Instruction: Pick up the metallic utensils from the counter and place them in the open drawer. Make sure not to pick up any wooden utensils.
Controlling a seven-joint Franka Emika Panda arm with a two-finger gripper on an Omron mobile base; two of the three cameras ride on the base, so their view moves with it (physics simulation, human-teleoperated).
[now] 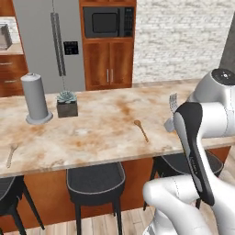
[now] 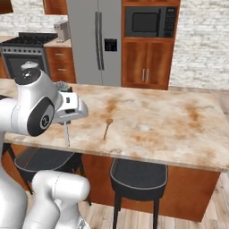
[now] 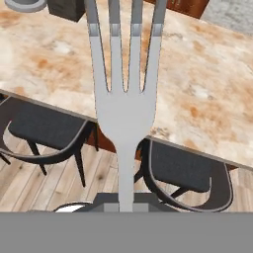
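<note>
One metal fork in clamped gripper; two wooden utensils on counter.

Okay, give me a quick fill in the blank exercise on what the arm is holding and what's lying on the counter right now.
1. The gripper is shut on a silver ____.
2. The fork is held with its tines pointing ____ from the gripper.
3. The spoon lying on the counter is made of ____.
4. Under the counter's edge stand black ____.

Missing words: fork; away; wood; stools
</note>
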